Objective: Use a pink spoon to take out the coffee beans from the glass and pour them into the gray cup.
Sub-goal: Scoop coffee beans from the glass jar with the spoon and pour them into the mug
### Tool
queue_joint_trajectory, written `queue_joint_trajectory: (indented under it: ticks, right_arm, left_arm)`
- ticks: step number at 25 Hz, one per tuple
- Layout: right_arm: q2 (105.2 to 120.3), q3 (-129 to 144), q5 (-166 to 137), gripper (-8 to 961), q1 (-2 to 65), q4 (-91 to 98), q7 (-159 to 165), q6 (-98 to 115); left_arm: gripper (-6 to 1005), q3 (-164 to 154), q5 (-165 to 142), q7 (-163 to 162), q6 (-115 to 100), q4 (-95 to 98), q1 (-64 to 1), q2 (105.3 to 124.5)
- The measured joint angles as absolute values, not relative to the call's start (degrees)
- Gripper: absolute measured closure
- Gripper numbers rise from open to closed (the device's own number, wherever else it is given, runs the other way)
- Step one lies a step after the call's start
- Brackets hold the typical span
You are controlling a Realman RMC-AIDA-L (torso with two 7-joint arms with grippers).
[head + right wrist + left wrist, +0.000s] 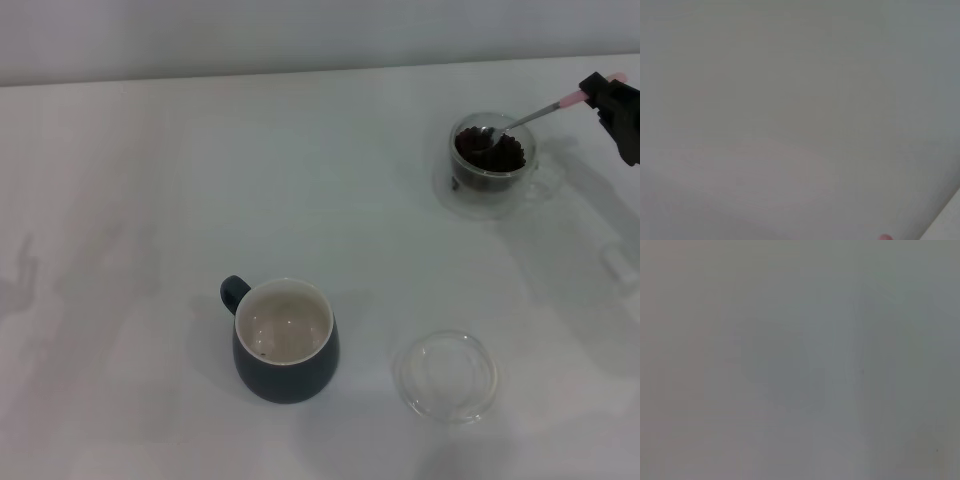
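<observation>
In the head view the clear glass (490, 165) stands at the far right of the table, with dark coffee beans (490, 152) heaped inside. My right gripper (600, 93) at the right edge is shut on the pale pink handle of the pink spoon (530, 117). The spoon slants down to the left and its metal bowl rests on the beans. The gray cup (285, 342) stands near the front centre, handle to the upper left, its cream inside bare of beans. The left gripper is out of view. A pink tip (885, 237) shows at the right wrist view's edge.
A shallow clear round glass dish (445, 375) lies to the right of the gray cup. The white table (150, 200) stretches to the left. The left wrist view shows only a plain grey surface.
</observation>
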State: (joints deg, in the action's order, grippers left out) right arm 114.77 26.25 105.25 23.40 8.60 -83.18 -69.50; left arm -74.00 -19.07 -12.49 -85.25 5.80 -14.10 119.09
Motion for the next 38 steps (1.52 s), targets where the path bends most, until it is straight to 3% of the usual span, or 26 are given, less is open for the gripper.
queue_joint_trajectory:
  ticks: [38]
  right_arm:
    - [115.30, 39.16, 104.14, 809, 24.57, 1.76, -82.55, -80.70]
  left_arm:
    - [590, -74.09, -19.96, -12.44, -85.17, 5.01, -14.33, 119.18]
